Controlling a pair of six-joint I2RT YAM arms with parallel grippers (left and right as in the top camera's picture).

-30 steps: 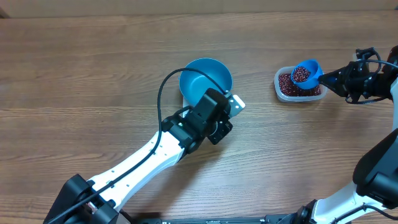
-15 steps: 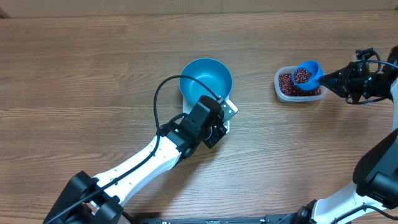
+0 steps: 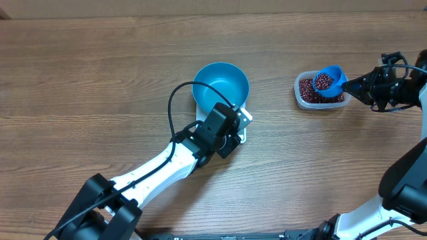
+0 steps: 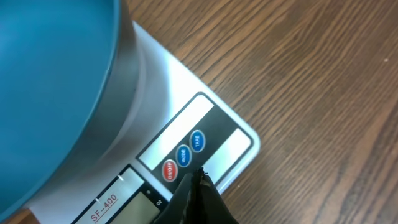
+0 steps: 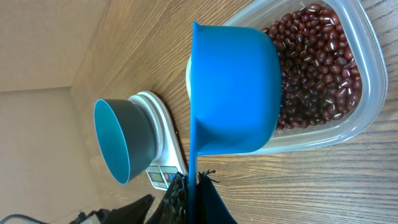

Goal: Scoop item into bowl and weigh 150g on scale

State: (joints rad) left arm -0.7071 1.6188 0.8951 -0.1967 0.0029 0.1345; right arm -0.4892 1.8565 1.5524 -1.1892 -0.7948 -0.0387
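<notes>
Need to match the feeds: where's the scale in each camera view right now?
Overhead: the scale is at centre, only a white corner showing between the bowl and the left arm.
Left wrist: the scale fills the lower middle, right of the bowl.
Right wrist: the scale is at lower left, under the bowl.
Shared landmark: the blue bowl standing on it.

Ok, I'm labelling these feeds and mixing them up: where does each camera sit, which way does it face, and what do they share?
Overhead: fixed above the table, facing down on bowl, scale and tub; left arm and right arm show.
Left wrist: on that arm, facing down at the scale's buttons; shut left tool at bottom.
Right wrist: on its arm, facing along the scoop over the beans; right tool, shut on its handle, at bottom.
Shared: all three see bowl and scale.
</notes>
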